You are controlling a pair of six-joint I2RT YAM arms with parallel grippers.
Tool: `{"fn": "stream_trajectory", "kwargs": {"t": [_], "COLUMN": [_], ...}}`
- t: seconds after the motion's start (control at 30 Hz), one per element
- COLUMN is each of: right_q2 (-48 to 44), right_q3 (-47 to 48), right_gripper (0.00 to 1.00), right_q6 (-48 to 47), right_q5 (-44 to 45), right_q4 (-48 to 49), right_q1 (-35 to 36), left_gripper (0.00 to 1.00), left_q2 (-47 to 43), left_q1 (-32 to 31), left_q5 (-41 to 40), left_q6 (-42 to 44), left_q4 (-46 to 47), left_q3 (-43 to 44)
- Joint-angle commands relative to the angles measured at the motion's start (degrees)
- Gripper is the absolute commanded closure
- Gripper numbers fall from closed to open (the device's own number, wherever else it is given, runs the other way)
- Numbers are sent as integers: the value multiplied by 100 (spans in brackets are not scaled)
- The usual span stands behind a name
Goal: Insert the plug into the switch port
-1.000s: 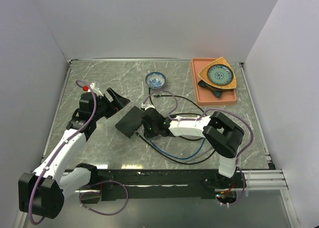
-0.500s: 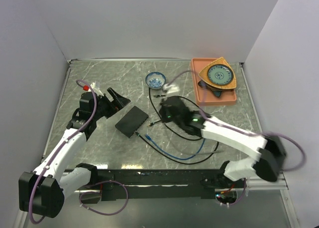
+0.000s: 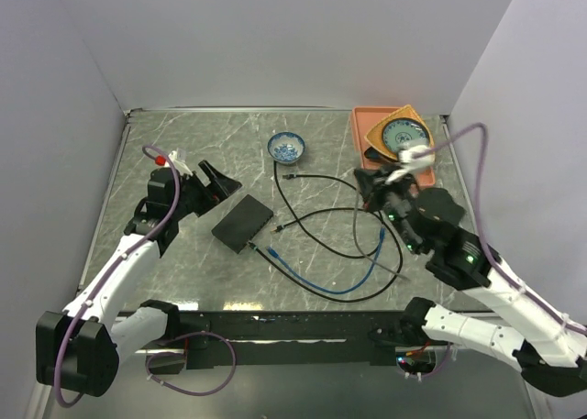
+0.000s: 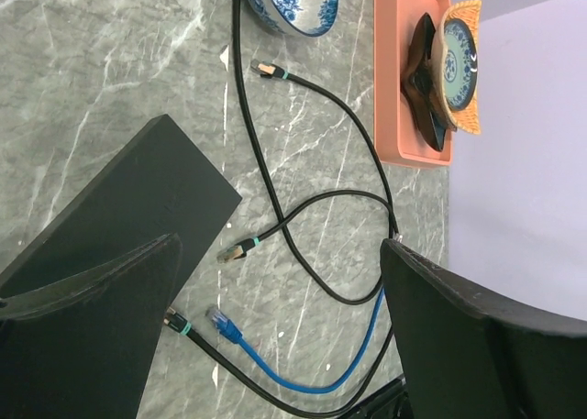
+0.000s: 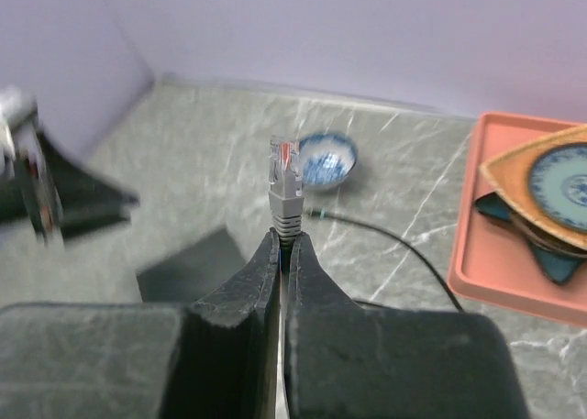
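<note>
right claw (image 5: pixel 282 247) pinched tight on a grey plug (image 5: pixel 285 179) (clear tip pointing straight up); blue patterned bowl (image 5: pixel 332 160) on the desk (image 5: pixel 183 139) right behind it; black switch (image 5: pixel 188 265) lower left; orange tray (image 5: pixel 477 274) with stacked dishes (image 5: pixel 555 188) off right

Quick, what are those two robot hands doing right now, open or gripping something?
Left hand: open, holding nothing.
Right hand: closed on a small grey cable plug with a clear tip.
</note>
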Motion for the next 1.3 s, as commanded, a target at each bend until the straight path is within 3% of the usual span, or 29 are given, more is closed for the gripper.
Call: {"fn": "stream_trajectory", "kwargs": {"t": [0.0, 0.17, 0.4, 0.57, 0.83, 1.0, 1.27], "right_q2": [971, 2115, 3363, 3619, 3541, 3208, 2530], "right_q3": [40, -118, -522, -725, -602, -760, -1462], "right_gripper": [100, 100, 100, 100, 100, 100, 100], "right_q6": [-656, -972, -885, -595, -94, 135, 548], "right_q5": [-1296, -3121, -4864, -4919, -4400, -4786, -5893], "right_q4": [-704, -652, 489, 1149, 1203, 1334, 2115], "right_q1": [-16, -24, -7, -7, -174, -507, -1236], "left_gripper": [4, 4, 4, 1, 17, 24, 28], "left_q2": [39, 83, 258, 539, 706, 645, 627], "left_q1": [-3, -3, -3, -21, -635, -1136, -1418], "left_q5": [189, 172, 488, 1426, 1824, 1815, 1894], "left_q6": [-45, 8, 218, 395, 711, 940, 1001], "left_q4": [367, 306, 490, 1245, 2081, 2371, 2600], "left_q3": [86, 112, 59, -116, -91, -46, -37]}}
